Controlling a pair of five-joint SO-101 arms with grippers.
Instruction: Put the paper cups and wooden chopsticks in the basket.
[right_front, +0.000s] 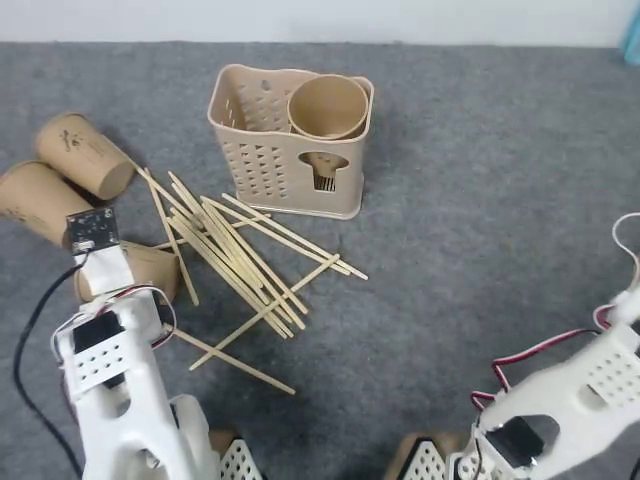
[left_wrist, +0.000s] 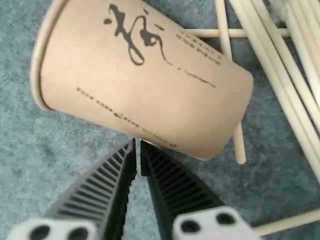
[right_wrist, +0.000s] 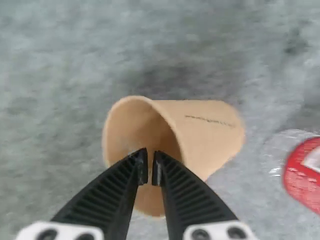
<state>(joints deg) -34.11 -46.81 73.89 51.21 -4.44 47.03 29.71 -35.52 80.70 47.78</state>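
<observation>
A tan basket (right_front: 225, 95) stands at the back middle with one paper cup (right_front: 328, 105) upright inside it. Wooden chopsticks (right_front: 240, 255) lie scattered in front of it. Two paper cups (right_front: 85, 152) (right_front: 35, 200) lie on their sides at the far left. A third cup (right_front: 145, 270) lies under the left arm (right_front: 105, 350). My left gripper (left_wrist: 138, 146) is shut and empty, its tips right at this lying cup's (left_wrist: 140, 85) side. My right gripper (right_wrist: 149, 161) is shut and empty, above another paper cup (right_wrist: 200, 135), whose mouth faces the camera.
Grey carpet covers the table. Chopsticks (left_wrist: 280, 75) lie right beside the cup at the left gripper, and one runs under it. A red object (right_wrist: 305, 175) sits on the carpet near the cup below the right gripper. The right arm (right_front: 560, 400) is at the front right.
</observation>
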